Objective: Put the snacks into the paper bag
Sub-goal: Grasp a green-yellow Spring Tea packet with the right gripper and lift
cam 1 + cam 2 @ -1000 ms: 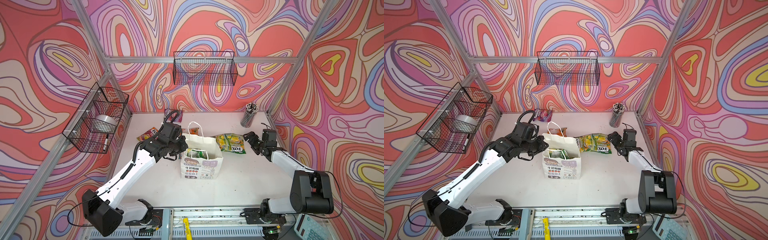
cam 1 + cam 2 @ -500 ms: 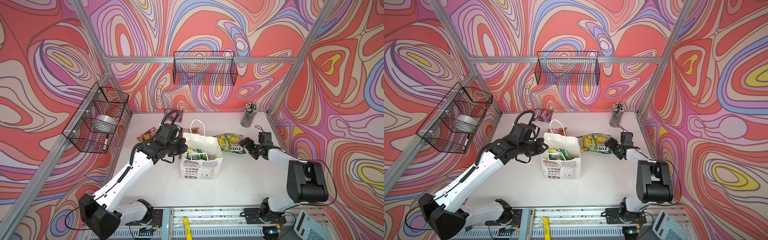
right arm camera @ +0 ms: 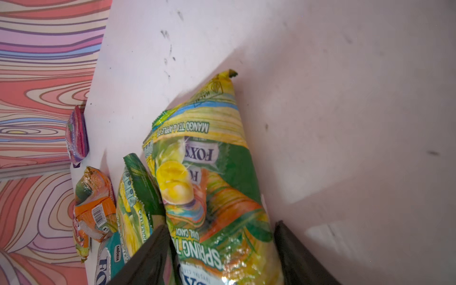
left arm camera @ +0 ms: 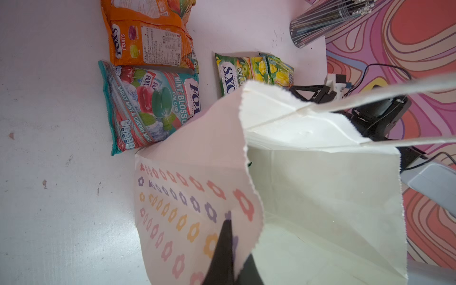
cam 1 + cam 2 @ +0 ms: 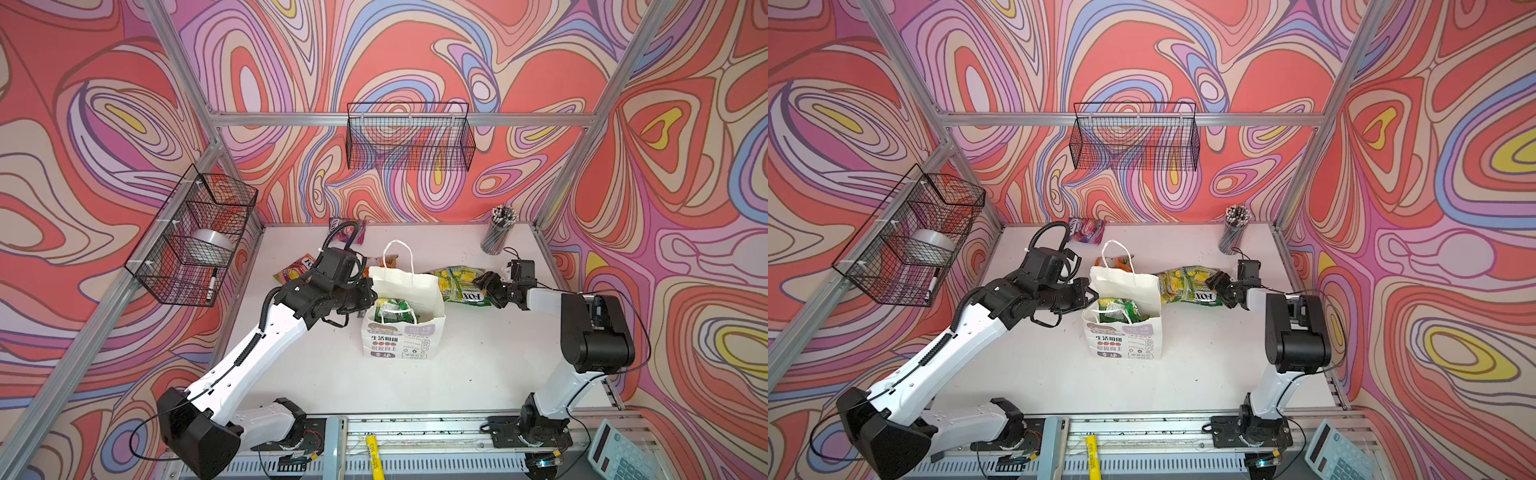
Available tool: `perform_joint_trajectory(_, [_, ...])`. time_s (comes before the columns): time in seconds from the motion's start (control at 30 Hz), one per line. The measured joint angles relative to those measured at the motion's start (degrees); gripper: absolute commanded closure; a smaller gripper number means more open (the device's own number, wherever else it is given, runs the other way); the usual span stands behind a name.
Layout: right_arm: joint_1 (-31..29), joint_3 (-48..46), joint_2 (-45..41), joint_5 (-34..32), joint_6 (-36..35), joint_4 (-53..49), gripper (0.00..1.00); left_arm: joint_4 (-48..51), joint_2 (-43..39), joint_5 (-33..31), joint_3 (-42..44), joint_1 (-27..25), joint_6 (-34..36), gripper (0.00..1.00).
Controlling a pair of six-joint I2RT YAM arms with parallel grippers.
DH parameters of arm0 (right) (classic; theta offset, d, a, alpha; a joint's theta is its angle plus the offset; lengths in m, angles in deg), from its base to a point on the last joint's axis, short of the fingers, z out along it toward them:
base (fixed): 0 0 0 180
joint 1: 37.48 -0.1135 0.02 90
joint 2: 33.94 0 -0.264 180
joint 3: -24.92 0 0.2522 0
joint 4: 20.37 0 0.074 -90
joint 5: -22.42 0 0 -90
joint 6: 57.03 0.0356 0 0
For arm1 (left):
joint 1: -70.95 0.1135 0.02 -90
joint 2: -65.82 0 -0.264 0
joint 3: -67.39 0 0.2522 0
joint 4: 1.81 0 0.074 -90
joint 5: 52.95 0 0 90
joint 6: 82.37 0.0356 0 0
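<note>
Left gripper [image 5: 369,296] is clamped shut on the upper edge of the paper bag [image 5: 405,340]. In the left wrist view, the bag's flower-printed side wall is pinched between the black fingers [image 4: 225,244]. The bag is stood upright near the middle of the white table [image 5: 478,374] with its mouth held open, and a green packet [image 5: 392,312] is seen inside it in both top views. The right gripper [image 3: 220,225] is set astride one end of the yellow-green packet [image 3: 209,177], which is lettered "FOX'S" and is laid to the right of the bag. A finger is placed at each long edge, but whether the packet is actually squeezed cannot be told. A second yellow-green packet [image 3: 134,197] is laid just beside it. An orange packet [image 4: 148,39] and a teal packet [image 4: 153,103] are laid touching on the table just beyond the bag. A red-and-yellow packet [image 5: 293,268] is seen to the bag's left, and a purple packet [image 5: 347,230] is propped against the back wall.
</note>
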Motion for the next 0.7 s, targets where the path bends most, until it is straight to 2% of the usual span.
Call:
perform_joint_trajectory(0.07, [0.0, 0.0, 0.9, 1.0, 1.0, 1.8, 0.40, 0.0, -0.4, 0.0, 0.3, 0.0, -0.7, 1.00])
perform_joint_trajectory(0.17, [-0.1, 0.0, 1.9, 1.8, 2.3, 3.3, 0.51, -0.2, -0.5, 0.4, 0.9, 0.0, -1.7, 1.00])
perform_joint_trajectory(0.33, [-1.3, 1.2, 4.7, 2.5, 3.8, 5.0, 0.84, -0.2, -0.5, 0.6, 1.0, 0.0, -2.8, 1.00])
perform_joint_trajectory(0.43, [-2.1, 1.0, 5.5, 2.4, 5.6, 6.1, 0.95, 0.4, -1.1, -0.1, 1.0, 0.0, -3.3, 1.00])
perform_joint_trajectory(0.5, [-2.4, 0.5, 5.1, 2.1, 6.6, 7.0, 1.00, 1.2, -2.0, -0.7, 1.0, 0.0, -3.8, 1.00])
perform_joint_trajectory(0.7, [-3.0, -1.2, 2.1, 0.7, 7.6, 5.6, 1.00, 3.6, -3.8, -1.8, 1.1, 0.0, -4.9, 1.00])
